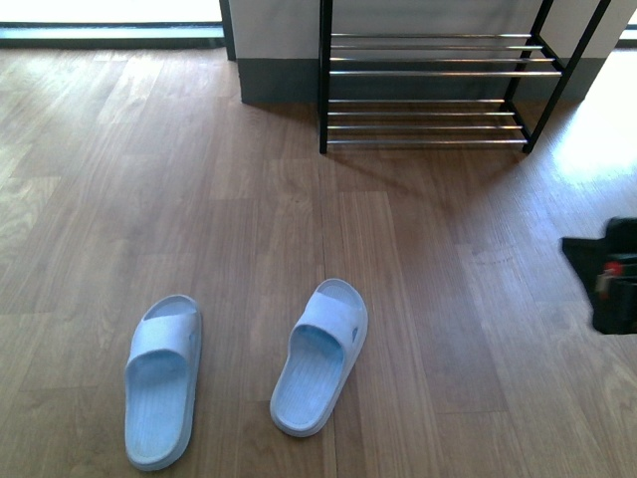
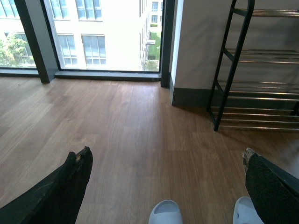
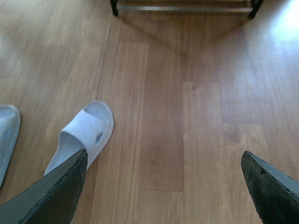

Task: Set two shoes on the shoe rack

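Wood-plank floor (image 1: 448,299), light brown, with a sun patch at 2 o'clock in the front view.

Two pale blue slides lie on it, soles down, toes toward 12. One slide (image 1: 162,380) sits at 7 o'clock, nearly straight. The other slide (image 1: 320,356) sits at 6 o'clock, toe swung slightly toward 1. They lie apart, with boards showing between them.

Both are well apart from the shoe rack (image 1: 438,73), which stands at 1 o'clock against a pale wall (image 2: 201,42). It has a black frame and thin chrome rods in tiers. A wide stretch of floor separates slides and rack.

Right gripper (image 3: 163,154): fingers spread wide, gripping nothing, only boards between them. The 6 o'clock slide lies just beside one finger in its wrist view. A dark part of the right arm (image 1: 607,274) shows at the 3 o'clock edge of the front view.

Left gripper (image 2: 166,150): fingers likewise far apart, gripping nothing. Its camera takes in the toes of both slides and the rack's end frame. Beyond is a tall window (image 2: 107,32) with a pale building outside.
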`<state>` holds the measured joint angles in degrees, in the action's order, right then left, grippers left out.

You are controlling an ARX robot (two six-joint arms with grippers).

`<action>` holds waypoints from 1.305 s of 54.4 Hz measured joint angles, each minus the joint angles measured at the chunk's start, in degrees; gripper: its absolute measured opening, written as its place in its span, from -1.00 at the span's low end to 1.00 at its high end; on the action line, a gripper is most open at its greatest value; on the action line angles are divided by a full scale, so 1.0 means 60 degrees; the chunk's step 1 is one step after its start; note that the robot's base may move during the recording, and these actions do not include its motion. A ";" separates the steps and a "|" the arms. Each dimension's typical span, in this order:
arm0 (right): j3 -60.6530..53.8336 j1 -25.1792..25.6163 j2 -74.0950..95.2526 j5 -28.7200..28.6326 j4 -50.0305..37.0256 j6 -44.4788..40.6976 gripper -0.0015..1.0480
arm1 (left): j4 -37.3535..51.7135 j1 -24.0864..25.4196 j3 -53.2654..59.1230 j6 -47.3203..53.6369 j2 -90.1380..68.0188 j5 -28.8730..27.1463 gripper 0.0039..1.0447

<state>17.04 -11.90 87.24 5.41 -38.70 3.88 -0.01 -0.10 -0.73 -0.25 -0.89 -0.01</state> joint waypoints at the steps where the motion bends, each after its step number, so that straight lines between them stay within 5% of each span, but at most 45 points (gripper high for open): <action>1: 0.0164 -0.0069 0.0459 -0.0033 -0.0076 -0.0004 0.82 | 0.0000 0.0000 0.0000 0.0000 0.0000 0.0000 0.83; 20: 0.3603 -0.0994 0.7111 0.0080 -0.0896 0.0040 0.82 | 0.0000 0.0000 0.0000 0.0000 0.0000 0.0000 0.83; 35: 0.7129 -0.1614 1.0768 0.0182 0.0233 0.0346 0.82 | 0.0000 0.0000 0.0000 0.0000 0.0000 0.0000 0.83; 59: 1.0029 -0.2033 1.2958 -0.1577 0.1344 0.0634 0.82 | 0.0000 0.0000 0.0000 0.0000 0.0000 0.0000 0.83; 71: 1.0965 -0.1923 1.3551 -0.1435 0.1330 0.0754 0.82 | -0.0004 0.0000 0.0000 0.0000 0.0000 0.0000 0.83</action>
<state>82.83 -23.44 168.55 -3.20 -30.72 8.40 -0.03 -0.10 -0.73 -0.25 -0.89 -0.01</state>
